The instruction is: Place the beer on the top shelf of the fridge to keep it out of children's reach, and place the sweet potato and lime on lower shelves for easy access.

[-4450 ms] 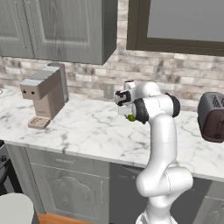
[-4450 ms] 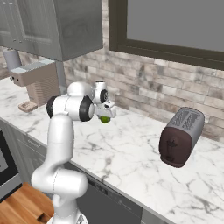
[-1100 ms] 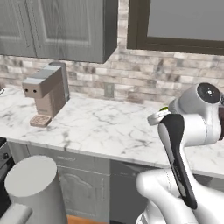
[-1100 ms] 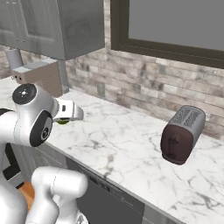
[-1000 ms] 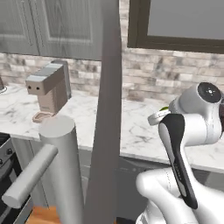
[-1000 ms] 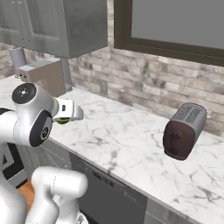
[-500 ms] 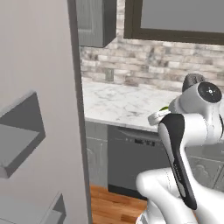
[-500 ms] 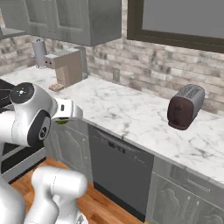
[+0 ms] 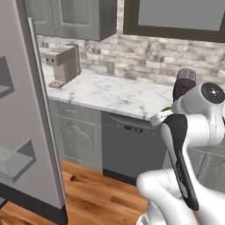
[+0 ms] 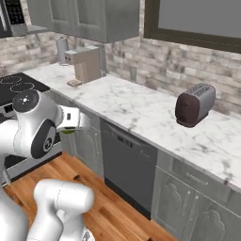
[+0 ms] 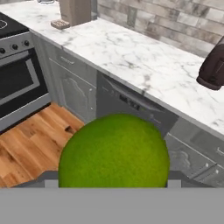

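I'm carrying the lime (image 11: pixel 114 151) clamped in the gripper (image 10: pixel 75 123), away from the marble counter (image 10: pixel 155 117), toward the fridge (image 9: pixel 26 132) whose open door is looming at left — no shelf placement is showing yet, so shelving remains.

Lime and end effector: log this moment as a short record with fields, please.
held item: lime, sitting between the end effector fingers
end effector state: closed on the lime
arm position: tucked back from the marble counter, above the wood floor
fridge: door open at left in the left base view
counter items: coffee machine, toaster
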You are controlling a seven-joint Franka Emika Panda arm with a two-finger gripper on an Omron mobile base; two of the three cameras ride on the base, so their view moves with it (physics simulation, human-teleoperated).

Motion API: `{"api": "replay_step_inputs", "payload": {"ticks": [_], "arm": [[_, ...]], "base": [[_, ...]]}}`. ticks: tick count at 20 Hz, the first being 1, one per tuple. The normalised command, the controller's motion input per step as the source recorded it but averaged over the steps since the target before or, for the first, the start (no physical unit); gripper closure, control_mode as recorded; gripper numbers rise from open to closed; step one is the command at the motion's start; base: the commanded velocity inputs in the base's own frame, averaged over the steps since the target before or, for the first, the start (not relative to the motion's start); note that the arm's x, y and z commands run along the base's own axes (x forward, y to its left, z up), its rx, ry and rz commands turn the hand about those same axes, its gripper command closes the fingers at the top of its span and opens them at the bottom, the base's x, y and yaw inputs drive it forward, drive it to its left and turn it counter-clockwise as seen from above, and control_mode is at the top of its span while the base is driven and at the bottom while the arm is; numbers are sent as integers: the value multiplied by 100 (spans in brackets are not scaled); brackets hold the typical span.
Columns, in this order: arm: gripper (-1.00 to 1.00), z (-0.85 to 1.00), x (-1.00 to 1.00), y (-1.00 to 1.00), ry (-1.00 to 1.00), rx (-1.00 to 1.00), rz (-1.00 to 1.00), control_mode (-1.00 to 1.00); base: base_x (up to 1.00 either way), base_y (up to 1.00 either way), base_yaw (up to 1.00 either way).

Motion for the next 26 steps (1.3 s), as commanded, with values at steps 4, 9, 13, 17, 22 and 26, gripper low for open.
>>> {"api": "replay_step_inputs", "payload": {"ticks": [4, 9, 13, 17, 22, 26], "arm": [[100, 0, 0, 0, 0, 0, 0, 100], [100, 0, 0, 0, 0, 0, 0, 100], [100, 0, 0, 0, 0, 0, 0, 100], [100, 0, 0, 0, 0, 0, 0, 100], [100, 0, 0, 0, 0, 0, 0, 100], [100, 0, 0, 0, 0, 0, 0, 100]], "base": [[-66, -4, 35], [-69, 0, 40], [-69, 3, 40], [-60, 24, 39], [-30, 62, 38], [-7, 74, 37]]}}
